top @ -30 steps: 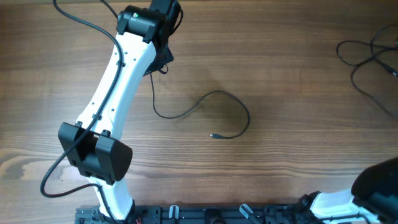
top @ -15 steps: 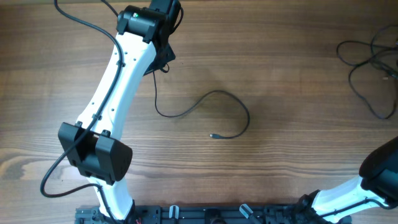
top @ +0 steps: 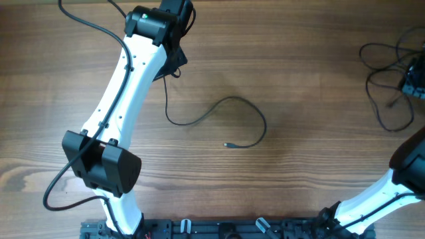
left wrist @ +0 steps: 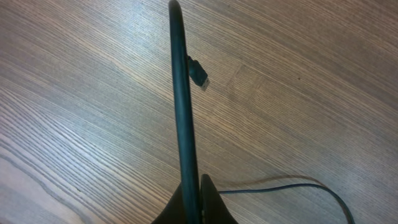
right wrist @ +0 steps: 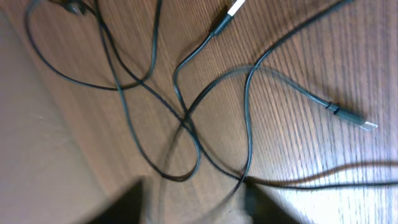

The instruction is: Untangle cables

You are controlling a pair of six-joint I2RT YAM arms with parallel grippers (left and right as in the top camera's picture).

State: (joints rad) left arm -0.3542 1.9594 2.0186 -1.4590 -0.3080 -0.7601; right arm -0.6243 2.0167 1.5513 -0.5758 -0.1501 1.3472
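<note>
One thin black cable [top: 242,106] curves across the table's middle and ends in a small plug [top: 227,145]. Its other end runs up to my left gripper [top: 174,63], which is shut on it. In the left wrist view that cable [left wrist: 181,106] rises between the fingers, with its plug [left wrist: 199,71] beside it. A tangle of cables [top: 385,86] lies at the far right. My right gripper [top: 415,79] hovers at its right side. In the right wrist view the strands cross [right wrist: 186,121] just ahead of the blurred gripper [right wrist: 186,208], whose jaws stand apart with nothing gripped.
The left arm [top: 123,93] slants across the left part of the table, with its own thick black wire [top: 86,23] looping at the top left. Two loose plugs [right wrist: 351,117] [right wrist: 231,11] lie among the tangled strands. The table edge [right wrist: 37,155] runs close to the tangle.
The right arm has swung up along the right edge to the tangle, its strands have shifted, and its jaws have opened. The left arm and its cable have stayed put.
</note>
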